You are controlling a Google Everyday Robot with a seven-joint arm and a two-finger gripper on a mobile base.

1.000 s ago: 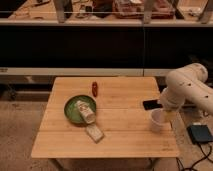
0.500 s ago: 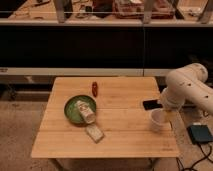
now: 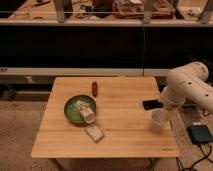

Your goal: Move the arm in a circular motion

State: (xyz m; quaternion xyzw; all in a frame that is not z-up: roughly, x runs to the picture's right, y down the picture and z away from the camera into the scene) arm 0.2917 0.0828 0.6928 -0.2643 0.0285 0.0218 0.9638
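The arm (image 3: pixel 189 88) is a thick cream-white tube that comes in from the right edge and bends down over the right end of the wooden table (image 3: pixel 120 145). Its narrow yellowish tip, the gripper (image 3: pixel 168 113), hangs just above and to the right of a small white cup (image 3: pixel 156 120). The cup stands upright near the table's right edge. The gripper does not touch the cup.
A flat black object (image 3: pixel 151 104) lies just behind the cup. A green plate (image 3: pixel 71 111) at the table's left middle holds a tipped pale container (image 3: pixel 86 112). A small packet (image 3: pixel 94 133) lies in front of it, a red item (image 3: pixel 94 88) behind. A dark box (image 3: pixel 200 134) sits on the floor at right.
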